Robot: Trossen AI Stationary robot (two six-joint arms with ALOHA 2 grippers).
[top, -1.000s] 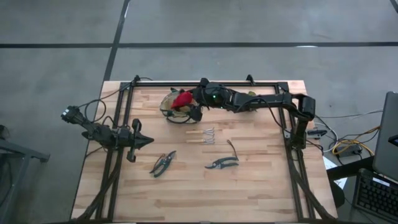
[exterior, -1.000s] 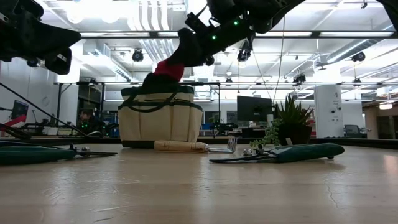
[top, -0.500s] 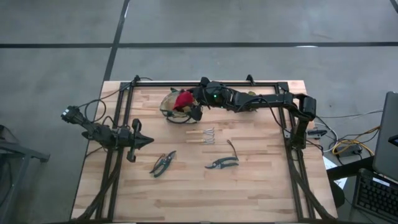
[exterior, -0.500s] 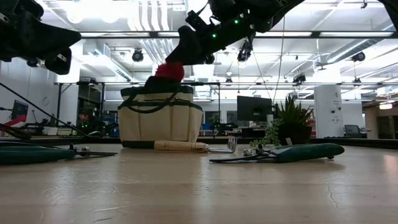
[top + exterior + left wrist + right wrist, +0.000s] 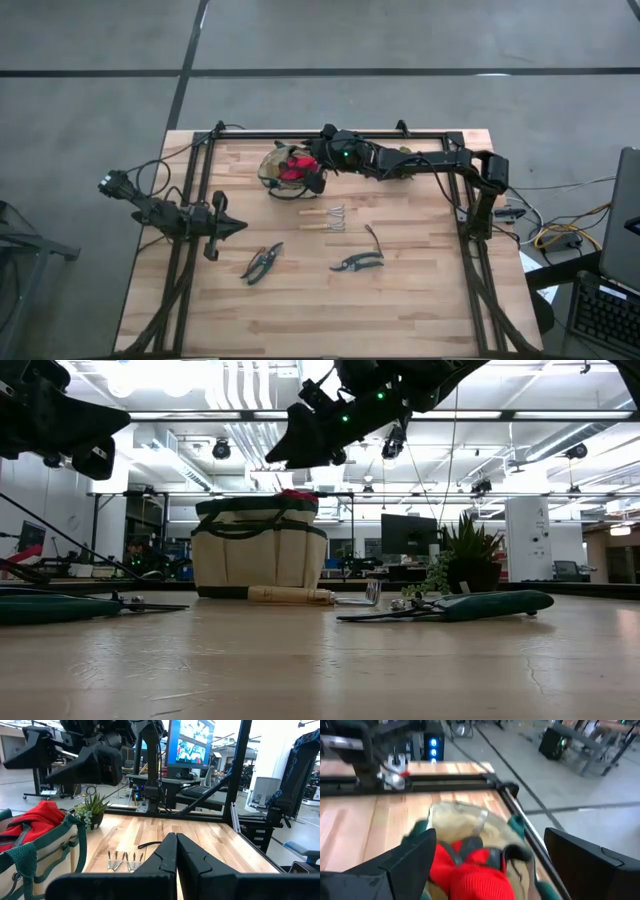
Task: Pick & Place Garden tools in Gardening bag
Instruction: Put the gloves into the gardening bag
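Note:
The tan gardening bag (image 5: 280, 170) with green trim stands at the table's far side, also in the low view (image 5: 258, 550). A red piece (image 5: 293, 167) lies in its mouth and peeks over the rim (image 5: 297, 494). My right gripper (image 5: 285, 458) hangs open just above the bag; in its wrist view the fingers stand either side of the red piece (image 5: 470, 870), apart from it. Two small rakes and two shears (image 5: 260, 262) (image 5: 356, 263) lie flat on the table. My left gripper (image 5: 240, 226) waits shut near the left edge.
A small green plant (image 5: 462, 555) stands on the table's far right part, beyond the right shears. A dark metal frame (image 5: 330, 133) runs along the table's far edge and both sides. Bare wood lies toward the near edge (image 5: 320, 320).
My right gripper has let go of the red piece, which has dropped from its fingertips into the bag's mouth; only its top shows over the rim now. The gripper has stayed above the bag.

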